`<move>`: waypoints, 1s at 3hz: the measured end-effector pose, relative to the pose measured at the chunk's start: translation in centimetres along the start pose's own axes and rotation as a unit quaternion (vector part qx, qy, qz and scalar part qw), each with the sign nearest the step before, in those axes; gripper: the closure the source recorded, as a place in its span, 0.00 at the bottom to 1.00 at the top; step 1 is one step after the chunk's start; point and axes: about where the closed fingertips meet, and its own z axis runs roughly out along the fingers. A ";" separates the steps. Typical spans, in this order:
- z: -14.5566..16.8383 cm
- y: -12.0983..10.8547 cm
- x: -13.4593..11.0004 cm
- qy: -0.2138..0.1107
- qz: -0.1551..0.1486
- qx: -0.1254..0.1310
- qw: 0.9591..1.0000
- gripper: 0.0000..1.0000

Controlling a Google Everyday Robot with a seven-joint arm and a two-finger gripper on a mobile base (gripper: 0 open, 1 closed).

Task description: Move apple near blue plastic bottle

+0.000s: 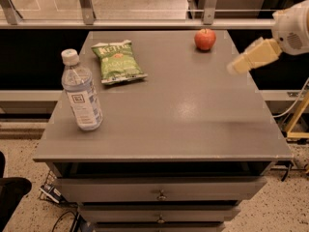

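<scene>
Gripper (240, 64) at the right edge of the frame, hanging above the right rim of the table (193, 124), its pale beige tip pointing down and to the left. Spread or pressed together? Cannot tell from here, and it holds nothing. Behind it, the white rounded arm (292, 29) runs off the upper right corner.

Up and to the left of the gripper sits the apple (205, 39), red, stem up, alone near the table's far edge, right of centre. Apple and gripper are near each other but clearly apart, with grey tabletop showing between them.

Further left, in the upper left part of the table, a green chip bag (118, 61) lies flat. Below it, toward the left edge, the bottle (81, 92) stands upright, white cap on, label facing us. It is well apart from the apple, diagonally across the tabletop, with the bag roughly between them.

Under the top, drawers (159, 189) with small knobs.
</scene>
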 end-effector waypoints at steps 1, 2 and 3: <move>3.4 -4.1 -4.0 -0.114 0.071 0.019 0.991 0.00; 4.0 -5.7 -4.9 -0.143 0.089 0.036 0.985 0.00; 3.9 -5.6 -4.9 -0.142 0.088 0.036 0.985 0.00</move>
